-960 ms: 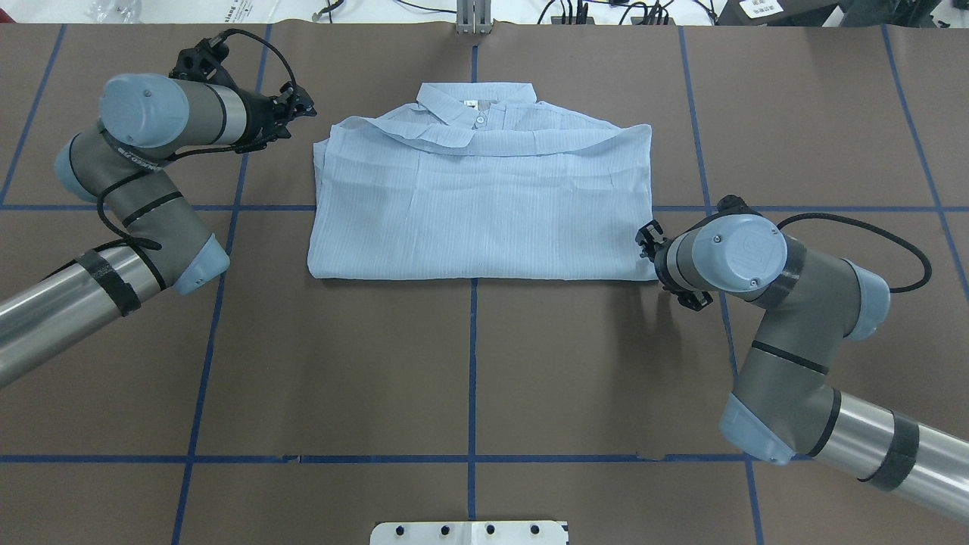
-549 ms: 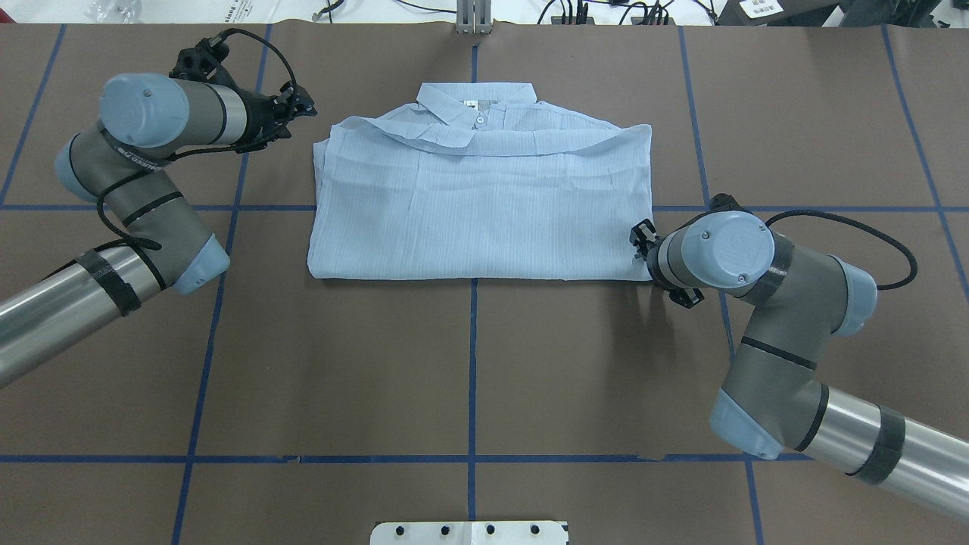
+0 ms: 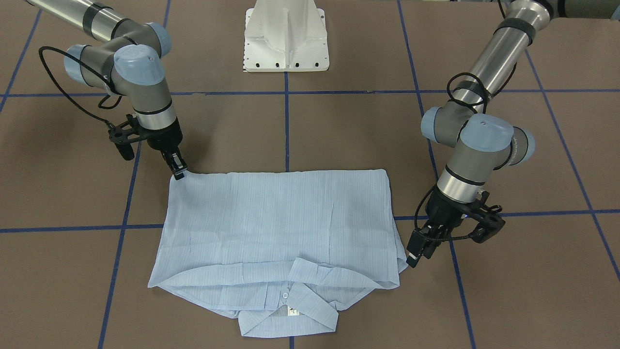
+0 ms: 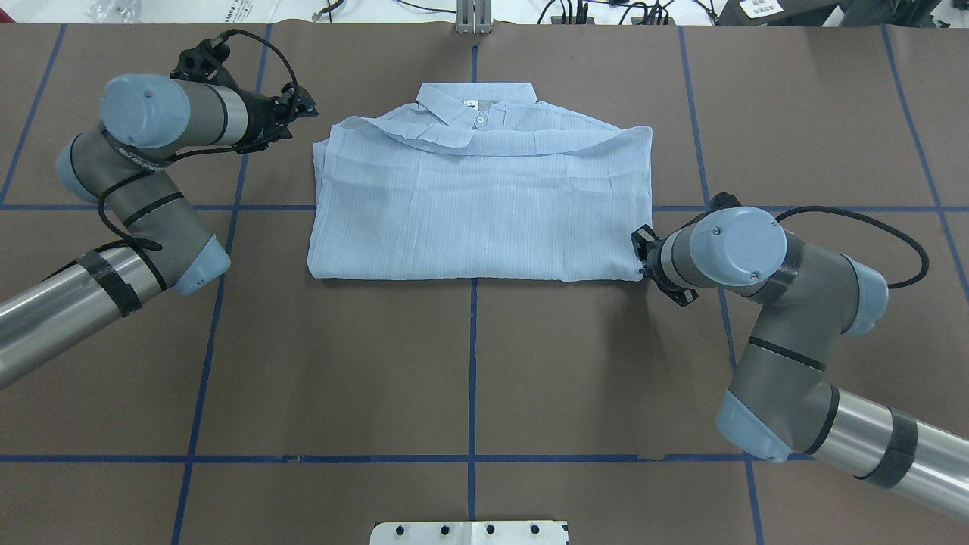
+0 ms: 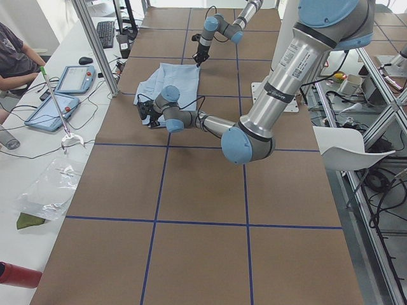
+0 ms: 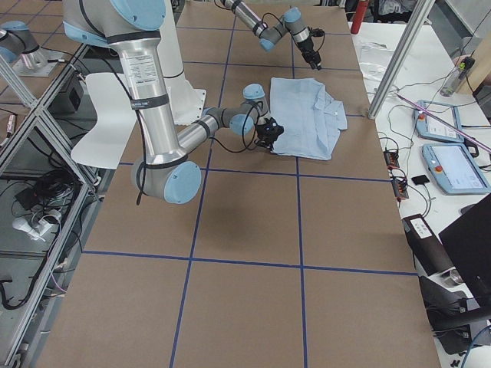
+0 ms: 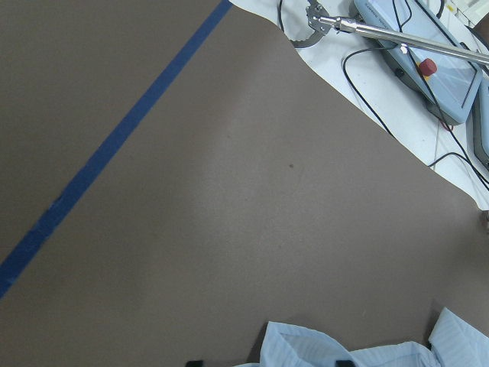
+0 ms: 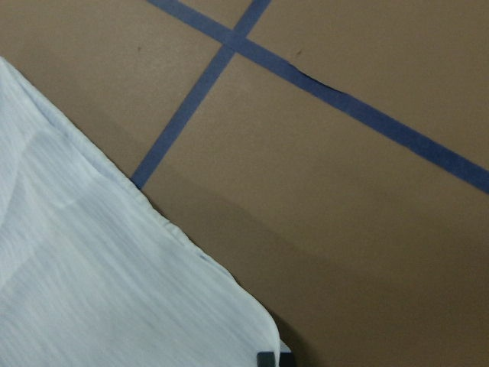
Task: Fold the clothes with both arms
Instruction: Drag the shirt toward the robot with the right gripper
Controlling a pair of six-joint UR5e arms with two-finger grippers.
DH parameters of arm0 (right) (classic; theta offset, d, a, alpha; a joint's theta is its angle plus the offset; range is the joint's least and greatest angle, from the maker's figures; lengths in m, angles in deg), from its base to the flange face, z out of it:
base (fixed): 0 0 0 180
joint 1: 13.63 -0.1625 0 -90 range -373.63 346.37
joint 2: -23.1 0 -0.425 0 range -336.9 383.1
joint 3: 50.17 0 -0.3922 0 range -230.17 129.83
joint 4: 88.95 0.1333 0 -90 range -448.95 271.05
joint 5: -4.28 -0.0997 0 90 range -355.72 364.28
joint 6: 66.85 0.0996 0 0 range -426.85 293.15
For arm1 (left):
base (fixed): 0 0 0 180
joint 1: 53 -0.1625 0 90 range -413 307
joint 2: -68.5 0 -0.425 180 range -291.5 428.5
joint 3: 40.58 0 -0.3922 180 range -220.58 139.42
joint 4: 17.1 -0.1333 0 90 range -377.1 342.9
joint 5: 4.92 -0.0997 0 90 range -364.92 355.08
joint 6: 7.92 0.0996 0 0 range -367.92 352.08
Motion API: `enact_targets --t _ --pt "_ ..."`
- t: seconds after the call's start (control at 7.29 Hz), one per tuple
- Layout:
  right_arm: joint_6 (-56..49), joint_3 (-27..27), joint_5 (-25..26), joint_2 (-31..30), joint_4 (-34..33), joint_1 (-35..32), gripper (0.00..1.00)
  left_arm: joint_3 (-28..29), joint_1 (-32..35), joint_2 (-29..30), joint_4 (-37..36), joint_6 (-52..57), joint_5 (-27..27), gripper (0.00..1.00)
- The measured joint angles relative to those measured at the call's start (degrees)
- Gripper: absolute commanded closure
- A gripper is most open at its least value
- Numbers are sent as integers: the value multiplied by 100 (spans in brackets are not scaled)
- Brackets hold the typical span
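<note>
The light-blue striped shirt (image 4: 484, 212) lies folded flat at mid-table, collar (image 4: 477, 102) at the far edge. My left gripper (image 4: 306, 112) is low beside the shirt's far left corner. In the left wrist view its two dark fingertips stand apart at the bottom edge with the shirt's edge (image 7: 367, 355) between them, so it is open. My right gripper (image 3: 179, 173) is at the shirt's near right corner. Its narrow fingers look shut on that corner, and the right wrist view shows the cloth (image 8: 99, 290) pinched between two dark fingertips (image 8: 269, 359).
Blue tape lines (image 4: 473, 363) cross the brown table cover. The white pedestal base (image 3: 286, 36) stands at the robot's edge. A metal post (image 4: 473, 15) and cables sit past the far edge. A person (image 5: 16, 57) and tablets (image 5: 76, 79) are at the side bench.
My right gripper has closed on the shirt's near right corner, and that corner has shifted slightly inward. The left arm has hardly moved.
</note>
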Motion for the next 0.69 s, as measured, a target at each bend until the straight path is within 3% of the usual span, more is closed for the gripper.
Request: enact_targets --t 0.41,0.69 --pt "35 1568 -340 -1199 -65 751 100 -379 -19 -110 -40 -13 60 35" --pt "49 2384 -908 -1985 -85 1664 100 -1198 -46 -548 -80 -183 538 35"
